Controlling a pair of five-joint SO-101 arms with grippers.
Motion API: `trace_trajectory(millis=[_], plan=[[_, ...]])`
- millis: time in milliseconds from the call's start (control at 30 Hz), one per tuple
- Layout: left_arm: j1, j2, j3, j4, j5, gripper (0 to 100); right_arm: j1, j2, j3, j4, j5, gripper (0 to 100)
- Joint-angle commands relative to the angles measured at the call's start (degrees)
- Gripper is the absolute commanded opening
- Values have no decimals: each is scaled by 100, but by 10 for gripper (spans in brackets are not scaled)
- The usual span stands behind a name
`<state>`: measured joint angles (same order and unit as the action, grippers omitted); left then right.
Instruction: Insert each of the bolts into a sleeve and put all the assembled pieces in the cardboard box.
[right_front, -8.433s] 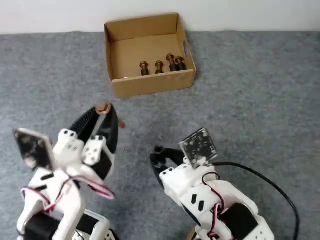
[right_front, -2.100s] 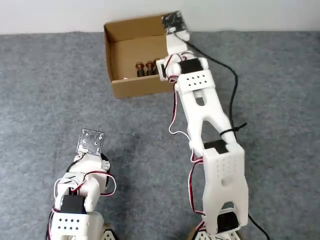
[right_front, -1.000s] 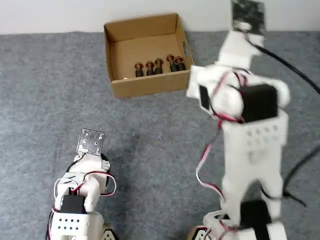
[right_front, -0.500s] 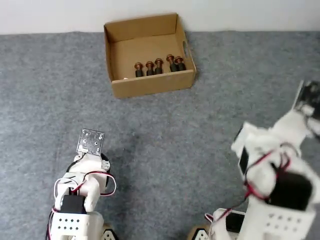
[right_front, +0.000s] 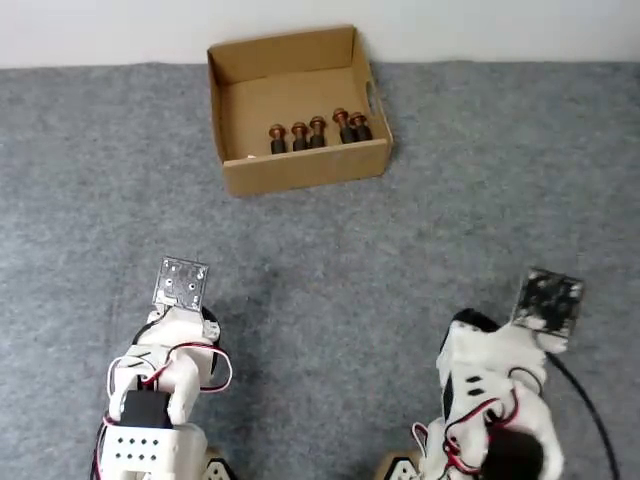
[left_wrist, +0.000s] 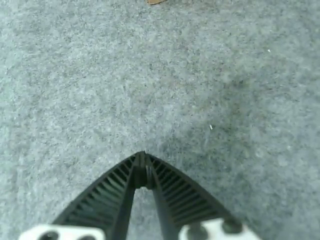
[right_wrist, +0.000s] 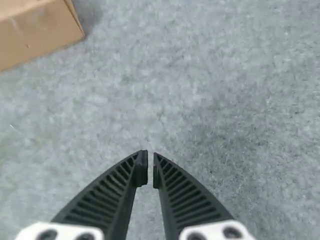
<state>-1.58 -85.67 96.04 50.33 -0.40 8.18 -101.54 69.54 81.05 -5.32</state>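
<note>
- Standing in a row, five assembled pieces (right_front: 317, 132) occupied the cardboard box (right_front: 300, 170) in the high view.
- Left wrist view: the left gripper (left_wrist: 145, 172) was pressed together above grey carpet (left_wrist: 200, 75).
- Right wrist view: the right gripper (right_wrist: 150, 170) was all but closed, holding nothing.

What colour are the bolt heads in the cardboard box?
Copper-brown bolt heads, best seen in the high view.

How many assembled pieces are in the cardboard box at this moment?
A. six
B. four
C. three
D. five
D: the high view shows five pieces standing in a row along the near wall of the box.
</note>
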Motion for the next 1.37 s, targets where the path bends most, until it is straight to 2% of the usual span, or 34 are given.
trace_trajectory(millis=[0, 267, 500, 1333], plan=[[-35, -53, -13, -149, -44, 6, 22, -277, 360, -224, 325, 8], [-35, -53, -4, -149, -44, 6, 40, -242, 1723, -374, 334, 8], [-35, -53, -4, -149, -44, 6, 31, -242, 2681, -910, 360, 9], [-35, -53, -4, -149, -44, 6, 66, -224, 2690, -620, 352, 9]])
